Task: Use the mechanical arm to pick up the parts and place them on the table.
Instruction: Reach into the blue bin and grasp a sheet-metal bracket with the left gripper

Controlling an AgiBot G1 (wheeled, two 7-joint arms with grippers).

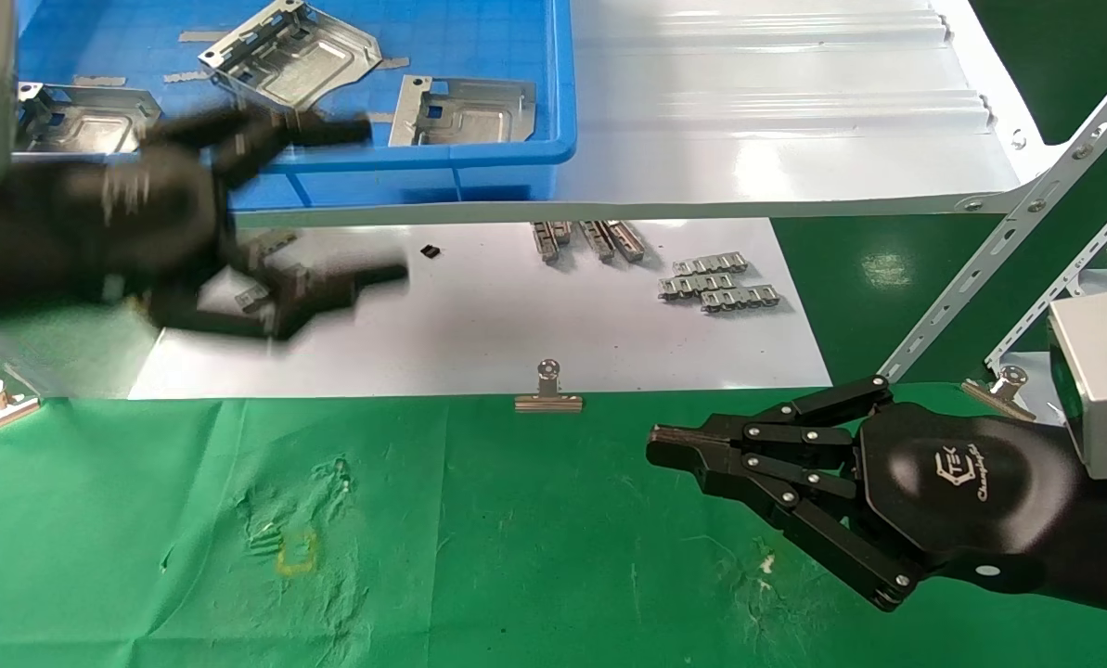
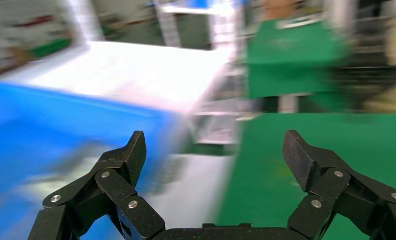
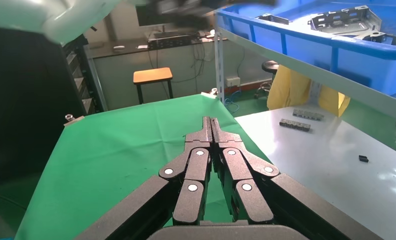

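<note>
Hovering at the near wall of the blue bin (image 1: 516,153), the left gripper (image 1: 381,199) is spread wide and empty — one finger near the rim, the other over the white sheet (image 1: 516,334). Three parts (image 1: 289,54) lie in the bin, seemingly untouched. The right gripper (image 1: 657,447) rests clenched, holding nothing, above the green table (image 1: 469,547).

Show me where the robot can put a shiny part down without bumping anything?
The green table is bare from the binder clip forward, left of the right gripper. The white sheet is bare mid-front, between the left gripper and the ribbed strips. The blue bin is crowded with parts.
</note>
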